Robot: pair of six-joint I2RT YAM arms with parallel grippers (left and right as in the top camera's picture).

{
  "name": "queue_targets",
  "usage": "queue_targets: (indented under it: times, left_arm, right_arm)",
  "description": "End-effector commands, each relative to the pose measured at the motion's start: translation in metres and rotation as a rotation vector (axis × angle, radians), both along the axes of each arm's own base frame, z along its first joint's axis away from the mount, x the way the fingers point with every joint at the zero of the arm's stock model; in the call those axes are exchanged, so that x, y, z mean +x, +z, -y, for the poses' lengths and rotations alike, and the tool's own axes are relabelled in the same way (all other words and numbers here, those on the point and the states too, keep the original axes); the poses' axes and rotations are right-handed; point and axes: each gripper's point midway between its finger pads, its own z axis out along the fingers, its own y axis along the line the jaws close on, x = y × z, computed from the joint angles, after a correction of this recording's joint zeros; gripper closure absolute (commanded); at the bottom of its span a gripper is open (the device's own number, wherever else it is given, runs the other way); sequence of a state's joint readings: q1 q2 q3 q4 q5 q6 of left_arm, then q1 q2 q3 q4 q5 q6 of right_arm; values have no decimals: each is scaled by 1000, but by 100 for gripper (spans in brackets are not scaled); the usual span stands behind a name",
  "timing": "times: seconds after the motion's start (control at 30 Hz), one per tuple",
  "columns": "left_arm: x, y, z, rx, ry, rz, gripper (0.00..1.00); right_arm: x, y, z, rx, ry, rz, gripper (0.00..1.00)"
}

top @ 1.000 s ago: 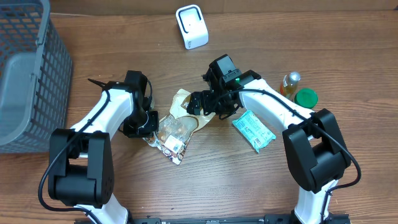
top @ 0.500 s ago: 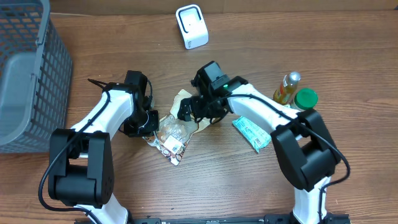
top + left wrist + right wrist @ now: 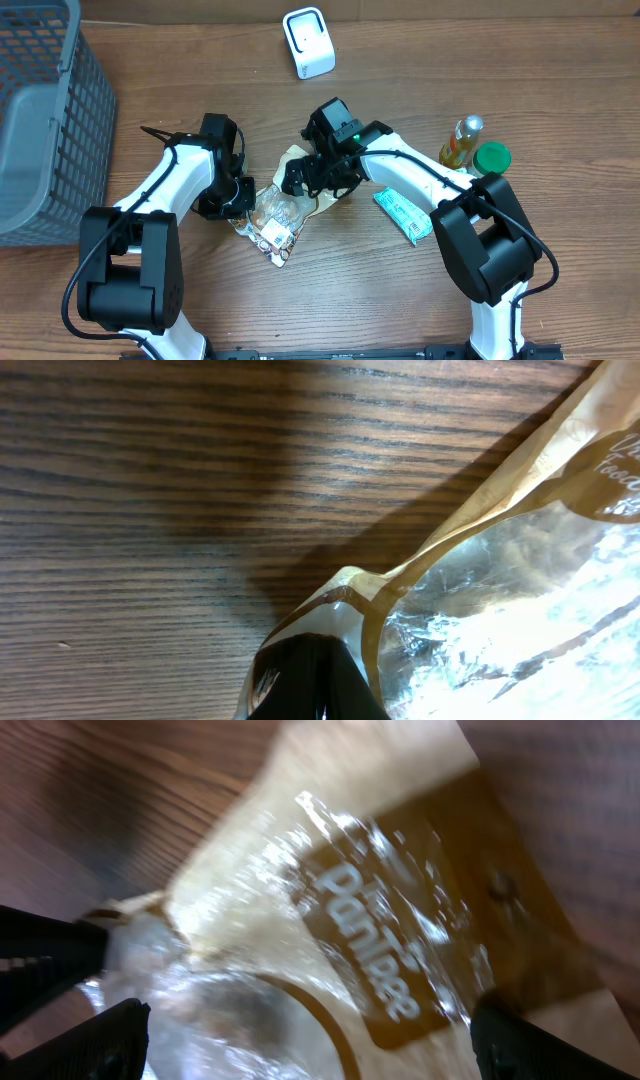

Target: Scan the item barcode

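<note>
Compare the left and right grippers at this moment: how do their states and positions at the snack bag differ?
The left gripper is shut, pinching the snack bag at its side edge; the right gripper is open, with nothing clamped. The left gripper sits beside the bag's clear part, while the right gripper stands over its brown printed end, fingers spread to either side. Both are at the same bag on the wooden table.

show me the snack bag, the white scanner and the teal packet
snack bag (image 3: 277,208), overhead view, clear middle panel
white scanner (image 3: 308,42), overhead view, front face
teal packet (image 3: 405,212), overhead view, middle of wrapper
</note>
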State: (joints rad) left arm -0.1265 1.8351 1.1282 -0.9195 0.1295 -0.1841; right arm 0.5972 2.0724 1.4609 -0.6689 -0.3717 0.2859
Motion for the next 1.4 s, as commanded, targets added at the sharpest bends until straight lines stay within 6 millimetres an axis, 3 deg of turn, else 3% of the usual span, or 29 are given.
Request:
queue_targets:
  times: [0.0,0.1,0.2,0.3,0.43,0.47,0.53,0.63,0.9,1.07,1.13,1.23,1.37]
  left_arm:
    - [-1,-5,-3,17,14,-7,96]
    - [2,-6,-7,40,13,6,96]
    - [3,-6,-8,43,13,12,96]
    - [3,-6,-7,43,13,12,96]
    - [3,-6,-7,43,13,11,96]
    - [2,-6,-7,43,13,9,95]
    - [1,-6,-8,44,13,2,96]
    - [0,-6,-8,44,13,1,96]
    - [0,-6,-8,44,13,1,96]
    - [1,-6,-8,45,13,3,96]
    - [1,-6,-8,44,13,5,96]
    - [6,-6,-6,35,13,23,96]
    - [22,-2,3,-12,15,82,96]
  right_arm:
    - [20,36,-4,1,5,137,0]
    - [25,24,11,-88,-28,160,0]
    - [34,23,18,-132,-53,204,0]
    - [31,21,19,-137,-50,187,0]
    - [8,4,16,-136,-11,99,0]
    - [-8,-12,10,-117,19,28,0]
    - [-24,-22,1,-53,51,-50,0]
    - [-36,-17,-10,26,52,-125,4]
    - [-26,-18,-2,36,-34,-151,0]
    - [-7,19,-12,85,58,-24,0]
    - [0,25,-5,71,38,3,0]
    - [5,18,11,7,2,1,0]
    - [10,16,25,-9,-30,-17,0]
